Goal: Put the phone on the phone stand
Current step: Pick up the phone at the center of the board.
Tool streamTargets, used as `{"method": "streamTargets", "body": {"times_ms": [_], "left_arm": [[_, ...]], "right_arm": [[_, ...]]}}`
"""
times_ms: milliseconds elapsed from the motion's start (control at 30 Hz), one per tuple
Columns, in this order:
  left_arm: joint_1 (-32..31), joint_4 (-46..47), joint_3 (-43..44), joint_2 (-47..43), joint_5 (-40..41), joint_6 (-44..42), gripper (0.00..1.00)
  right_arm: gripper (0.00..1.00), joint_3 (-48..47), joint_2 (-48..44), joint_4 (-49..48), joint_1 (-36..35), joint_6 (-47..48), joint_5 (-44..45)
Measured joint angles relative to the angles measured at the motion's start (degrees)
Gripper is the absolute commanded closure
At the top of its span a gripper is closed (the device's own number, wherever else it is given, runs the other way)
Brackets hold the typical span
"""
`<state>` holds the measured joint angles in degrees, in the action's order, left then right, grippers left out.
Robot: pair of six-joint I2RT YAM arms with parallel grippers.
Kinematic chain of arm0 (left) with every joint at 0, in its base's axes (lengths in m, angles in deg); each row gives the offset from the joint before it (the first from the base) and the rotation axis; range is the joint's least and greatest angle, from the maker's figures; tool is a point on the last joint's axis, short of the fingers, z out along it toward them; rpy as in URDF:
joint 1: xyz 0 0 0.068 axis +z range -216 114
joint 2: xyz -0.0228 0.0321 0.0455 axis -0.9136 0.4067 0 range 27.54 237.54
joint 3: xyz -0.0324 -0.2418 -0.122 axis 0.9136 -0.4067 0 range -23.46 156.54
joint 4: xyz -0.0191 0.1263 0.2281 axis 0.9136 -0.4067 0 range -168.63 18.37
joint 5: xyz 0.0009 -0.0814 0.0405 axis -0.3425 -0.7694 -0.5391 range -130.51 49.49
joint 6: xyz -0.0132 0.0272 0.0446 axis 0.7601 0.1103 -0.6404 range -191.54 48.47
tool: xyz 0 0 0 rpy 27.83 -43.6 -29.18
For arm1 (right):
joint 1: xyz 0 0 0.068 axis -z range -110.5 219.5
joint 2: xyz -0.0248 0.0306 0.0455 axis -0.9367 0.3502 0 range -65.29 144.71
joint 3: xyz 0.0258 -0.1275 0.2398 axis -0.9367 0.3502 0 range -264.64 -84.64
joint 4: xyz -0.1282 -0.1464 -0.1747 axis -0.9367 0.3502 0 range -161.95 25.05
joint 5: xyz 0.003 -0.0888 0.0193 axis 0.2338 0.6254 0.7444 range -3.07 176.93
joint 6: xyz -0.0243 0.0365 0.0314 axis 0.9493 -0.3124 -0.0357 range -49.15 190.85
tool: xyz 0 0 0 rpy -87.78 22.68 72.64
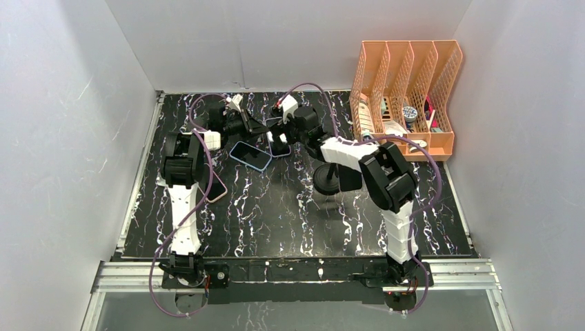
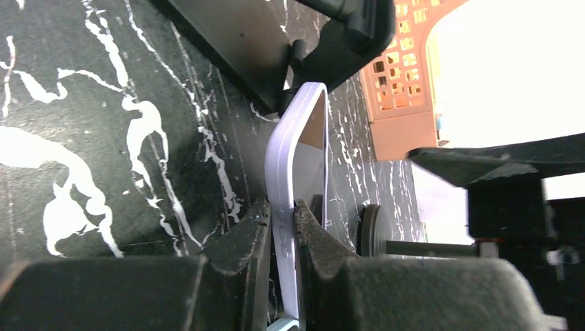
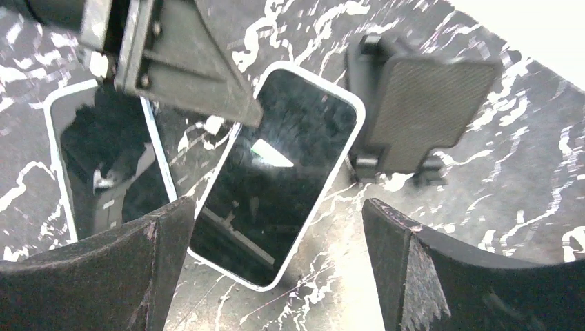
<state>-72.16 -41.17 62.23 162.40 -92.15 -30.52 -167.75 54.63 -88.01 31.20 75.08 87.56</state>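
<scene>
Left gripper [image 2: 281, 212] pinching phone [image 2: 286, 155] (bottom end cut off), phone stand [image 3: 421, 103] just beside

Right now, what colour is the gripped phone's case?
Pale lilac phone case, clearest in the left wrist view.

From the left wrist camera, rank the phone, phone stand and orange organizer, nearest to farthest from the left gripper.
1. phone, clamped in the left gripper.
2. phone stand, ahead at the phone's far end.
3. orange organizer, far right.
</scene>
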Motion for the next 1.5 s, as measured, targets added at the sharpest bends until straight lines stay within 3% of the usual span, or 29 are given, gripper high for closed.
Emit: {"method": "streamTargets", "body": {"times_ms": [367, 800, 1333, 1500], "left_arm": [[-1.0, 9.3, -2.5, -2.8, -2.1, 1.2, 1.00], [-1.3, 17.5, -2.6, -4.1, 0.4, 3.2, 1.00], [-6.2, 26.1, -2.2, -4.5, 12.0, -3.0, 1.00], [-8.0, 33.4, -2.2, -4.1, 17.6, -4.5, 1.00]], "right_arm": [[0.01, 1.7, -10.8, -11.1, 0.5, -0.6, 1.0], [0.01, 1.9, -15.0, -12.5, 0.7, 1.6, 2.7], [0.01, 4.3, -17.9, -13.0, 1.6, 2.2, 3.8], [0.01, 5.0, -18.0, -12.9, 1.9, 2.2, 3.7]]}}
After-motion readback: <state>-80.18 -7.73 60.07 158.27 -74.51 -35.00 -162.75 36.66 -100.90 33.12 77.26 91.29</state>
